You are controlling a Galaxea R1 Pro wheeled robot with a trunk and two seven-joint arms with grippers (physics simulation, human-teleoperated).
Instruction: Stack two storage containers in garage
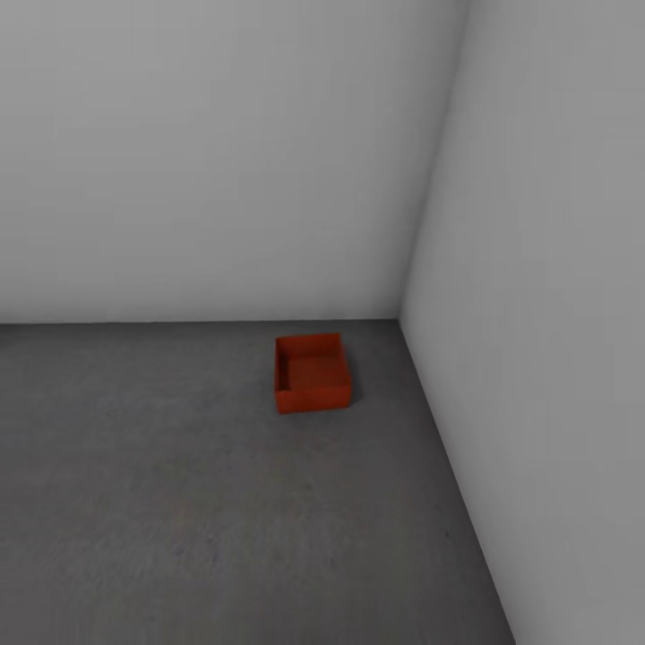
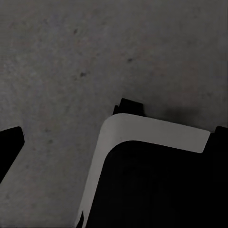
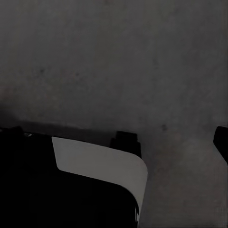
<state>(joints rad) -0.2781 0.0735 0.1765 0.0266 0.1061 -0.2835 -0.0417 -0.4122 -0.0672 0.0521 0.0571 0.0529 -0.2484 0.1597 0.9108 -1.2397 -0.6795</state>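
One orange-red storage container [image 1: 312, 376] sits upright and open-topped on the dark grey garage floor [image 1: 179, 520], close to the corner where two white walls meet. Nothing lies inside it that I can make out. In the left wrist view my left gripper [image 2: 116, 140] hangs over bare concrete, one dark fingertip [image 2: 10, 147] at the picture's edge, jaws wide apart and holding nothing. The right gripper [image 3: 116, 137] looks down at the same floor, with a dark fingertip [image 3: 222, 142] at the edge, also spread and unloaded. The living room is out of view.
The plain back wall [image 1: 206, 161] and the right wall [image 1: 546, 313] close off the corner. Bare concrete stretches left of and in front of the container. At the bottom of both wrist views is the gripper's own black housing with its white trim [image 2: 142, 130].
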